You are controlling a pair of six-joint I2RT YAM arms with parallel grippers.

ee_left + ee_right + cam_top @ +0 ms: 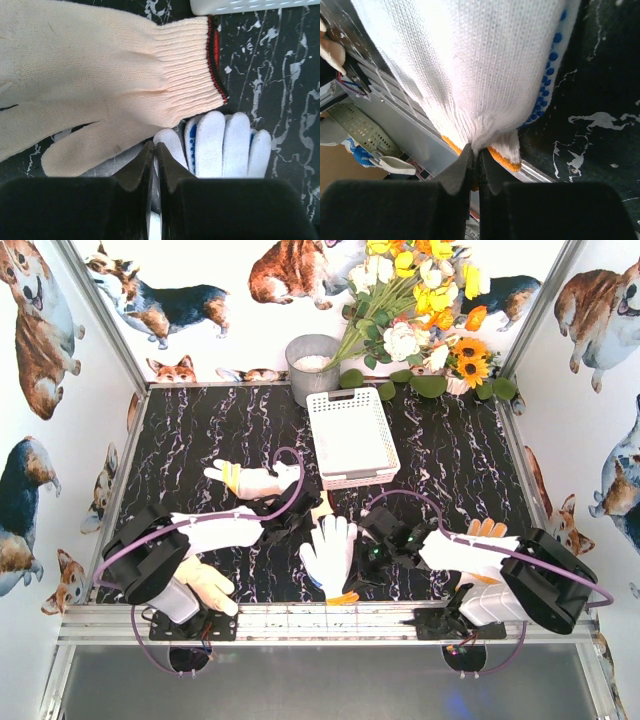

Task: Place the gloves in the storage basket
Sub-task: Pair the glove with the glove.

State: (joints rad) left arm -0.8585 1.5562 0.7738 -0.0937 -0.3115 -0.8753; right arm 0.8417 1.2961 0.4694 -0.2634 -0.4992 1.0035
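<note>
The white storage basket (350, 435) stands at the back centre; its rim shows in the left wrist view (250, 5). A white glove with a blue dotted face (330, 550) lies near the front edge. My right gripper (358, 580) is shut on its orange cuff (500, 155). My left gripper (306, 530) is shut, its tips (154, 147) at that glove's fingertips (225, 145). A cream glove with a red-black cuff (100, 75) lies just beyond. Another white glove with a yellow cuff (255, 480) lies left of centre. A cream glove (205, 585) lies by the left arm's base.
A grey round bucket (312, 365) and a bunch of flowers (420, 320) stand at the back beside the basket. An orange-tinted glove (485, 530) lies partly under the right arm. The metal front rail (320, 620) runs just below the held cuff.
</note>
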